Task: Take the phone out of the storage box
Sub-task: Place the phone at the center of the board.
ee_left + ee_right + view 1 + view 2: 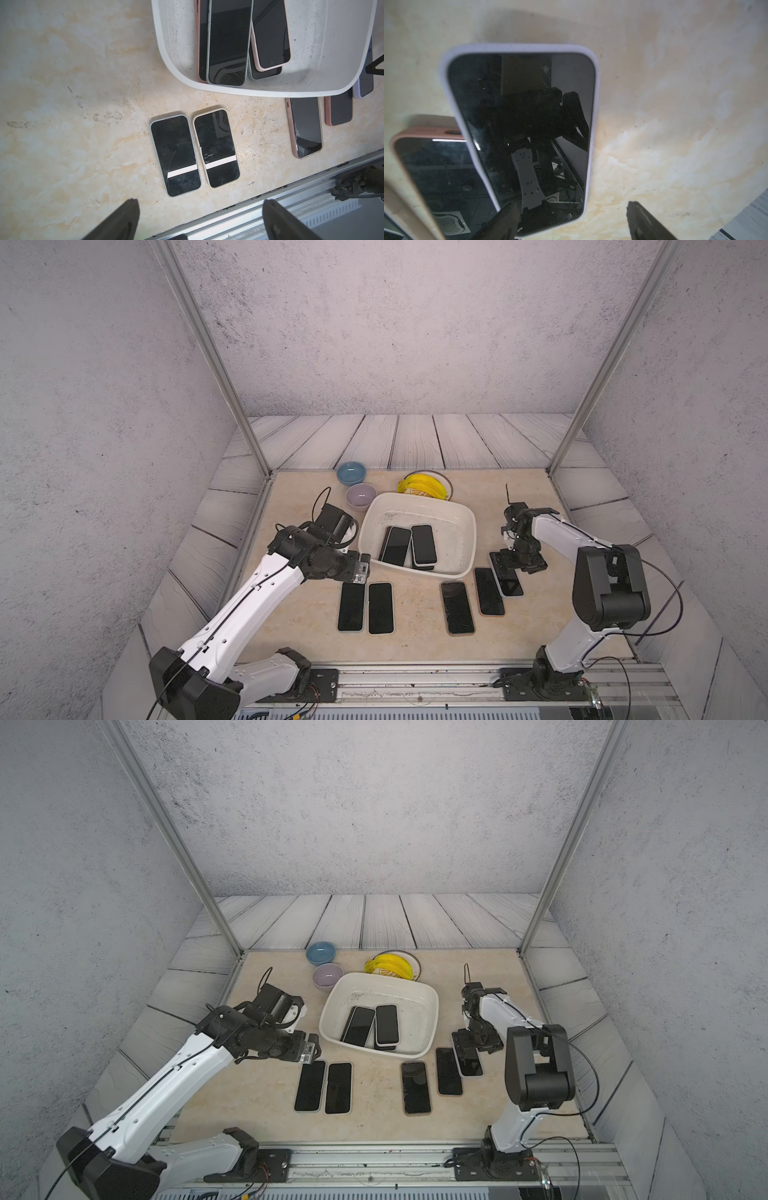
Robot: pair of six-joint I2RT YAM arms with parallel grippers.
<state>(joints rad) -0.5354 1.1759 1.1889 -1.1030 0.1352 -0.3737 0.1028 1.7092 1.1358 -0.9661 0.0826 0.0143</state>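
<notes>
Both top views look from high above the near edge, tilted down and facing the far wall. They take in the whole table (478,489) and the rail (415,680), framed almost alike. The left wrist camera hangs at middling height over the near left of the table, looking down. With the top views it shares the near end of the box (164,47) and the leftmost phone (175,155). The right wrist camera sits very close above the lilac phone (521,124), right of the box. The left wrist view catches one end of the lilac phone (363,87) too.
</notes>
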